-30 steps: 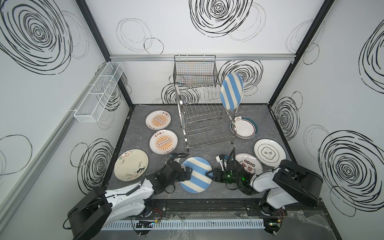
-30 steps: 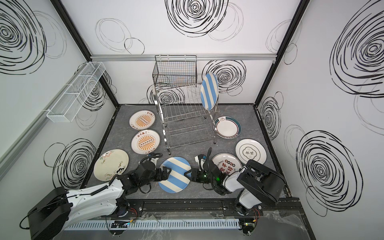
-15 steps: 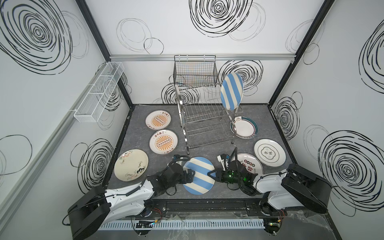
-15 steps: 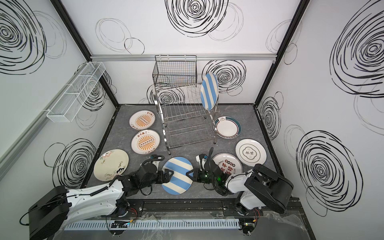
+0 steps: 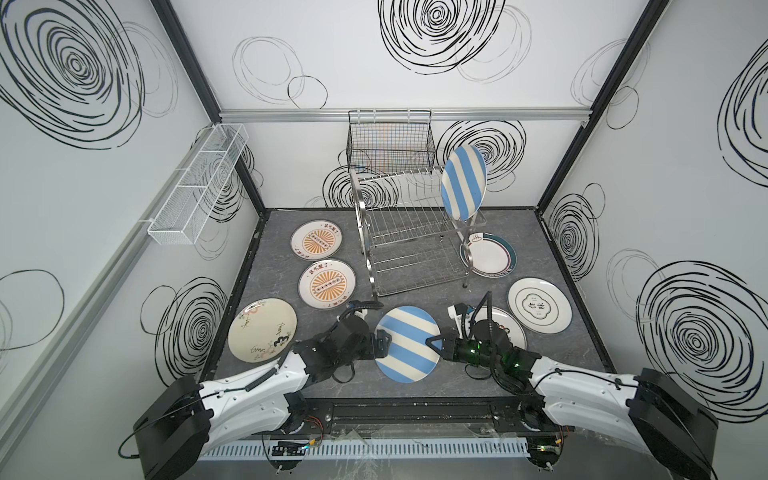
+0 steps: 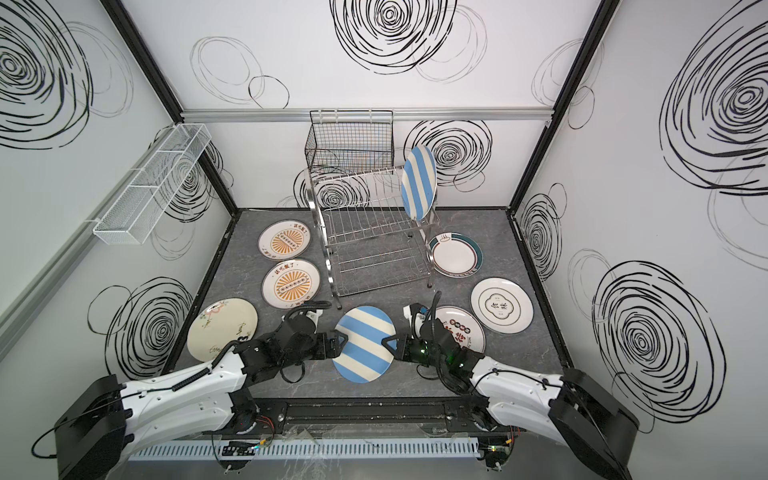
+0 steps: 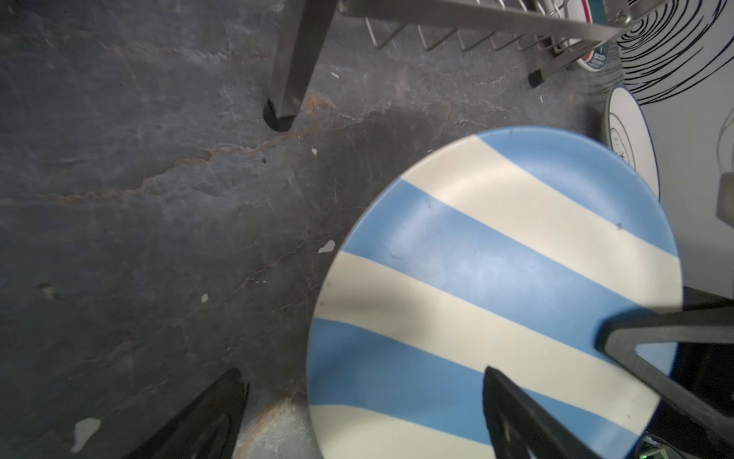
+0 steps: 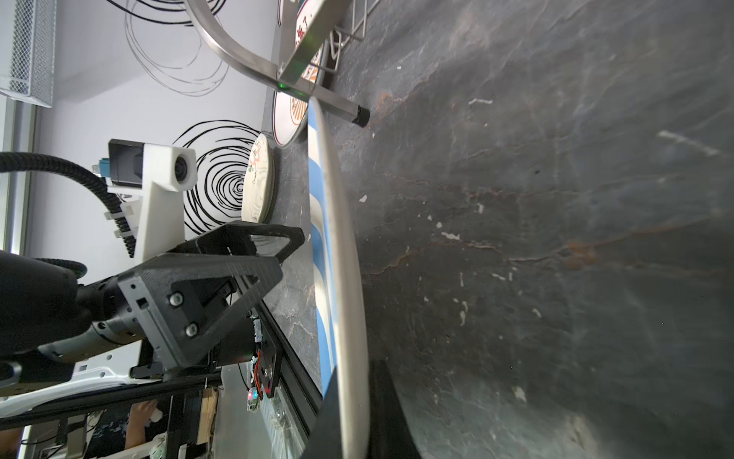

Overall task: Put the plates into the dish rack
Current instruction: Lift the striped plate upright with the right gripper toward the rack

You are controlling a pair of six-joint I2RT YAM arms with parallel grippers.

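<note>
- The right gripper (image 5: 434, 344) is clamped on the right rim of the striped plate (image 5: 407, 349), low centre in both top views, just in front of the dish rack (image 5: 411, 237).
- The left gripper (image 5: 380, 346) sits at the plate's opposite rim with its jaws apart, gripping nothing. The left wrist view shows one finger reaching over the plate's face.
- My read is that this is the pick-up of plate number two. Its striped twin (image 5: 463, 183) already stands upright at the right end of the rack's upper tier.
- Next up: lift, turn the plate on edge and feed it between two free dividers. The left claw must support it or get clear.
- Hard to call: the right wrist view shows the plate edge-on over shadow, so I cannot tell whether its far rim touches the grey table (image 5: 415, 399).
- The red-lettered plate (image 5: 505, 328) is half hidden under the right arm, and a rack leg crosses the teal-rimmed plate (image 5: 490, 257).
</note>
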